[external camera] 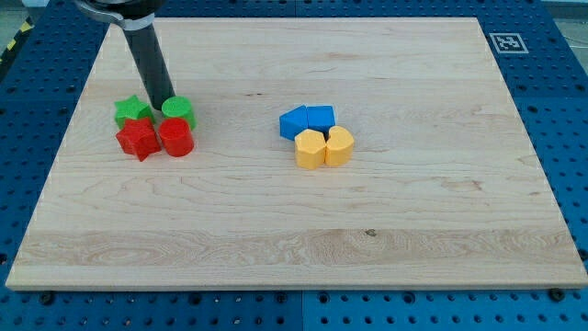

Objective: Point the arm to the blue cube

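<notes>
My tip (pixel 162 108) sat at the view's left, in the small gap between the green star (pixel 132 111) and the green round block (pixel 178 111), with the red star (pixel 138 140) and the red round block (pixel 175 137) just below them. The blue cube (pixel 321 118) lay well apart, near the middle of the wooden table (pixel 413 184), touching another blue block (pixel 294 122), and two yellow blocks (pixel 310 149) (pixel 339 145) sat just under those. There was no gripper on the arm, only the dark rod, and it held nothing.
</notes>
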